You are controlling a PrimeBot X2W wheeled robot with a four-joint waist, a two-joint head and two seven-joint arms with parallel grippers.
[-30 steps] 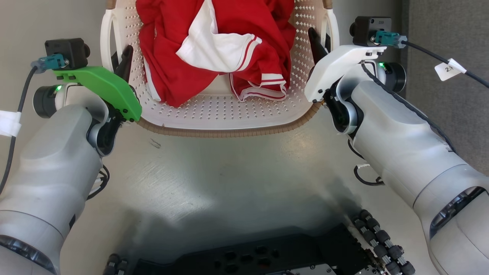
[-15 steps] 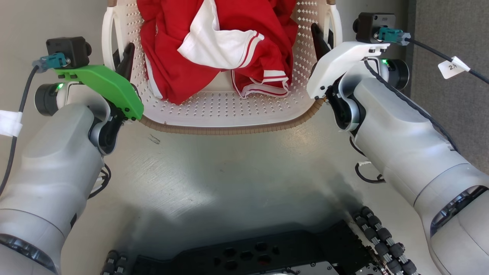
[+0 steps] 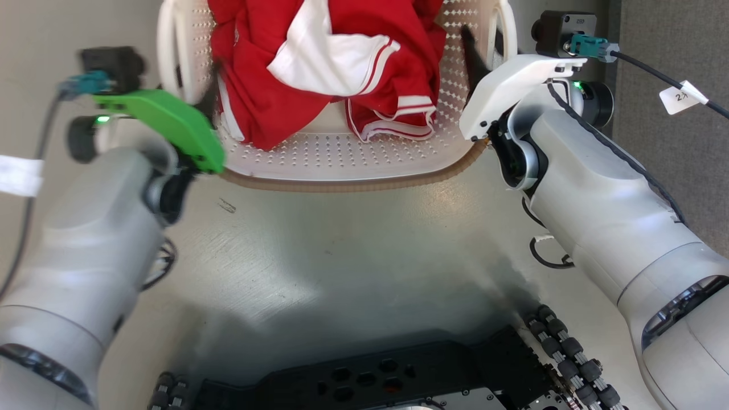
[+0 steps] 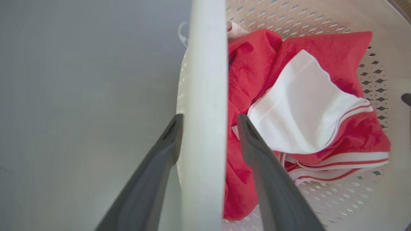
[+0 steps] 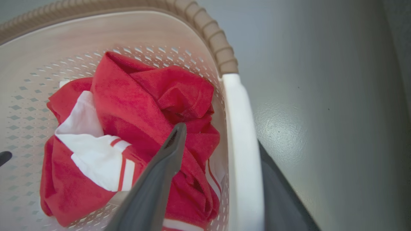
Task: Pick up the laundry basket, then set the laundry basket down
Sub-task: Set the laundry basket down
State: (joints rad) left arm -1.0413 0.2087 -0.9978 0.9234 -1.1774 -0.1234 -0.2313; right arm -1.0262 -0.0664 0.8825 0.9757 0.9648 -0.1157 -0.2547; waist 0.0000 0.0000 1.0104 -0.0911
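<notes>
Straddling the two side handles, both grippers sit at the ends of the laundry basket [image 3: 342,183], which lies at the top centre of the head view, directly ahead of the robot's dark base [image 3: 370,378] and above the pale grey floor [image 3: 342,256]. Whether the basket rests on that floor or hangs just off it cannot be told.

The left gripper [image 4: 208,123] has its fingers spread around the white left handle [image 4: 205,70] – one finger outside the basket and close against the handle's edge, the other inside, with a narrow gap between it and the handle. It is not clamped. In the head view the left arm and its green wrist cover [image 3: 165,122] are blurred.

The right gripper [image 5: 220,138] is likewise parted around the white right handle [image 5: 242,150]. Its inner finger reaches over the clothing and stands apart from the handle, while its outer finger lies under and against the handle's outer side, partly hidden by it.

A crumpled red garment [image 3: 262,108] with a white panel and red-and-white striped trim fills most of the basket's perforated cream interior. The brown woven-look rim curves along the near edge between the two wrists and ends where the right handle begins.
</notes>
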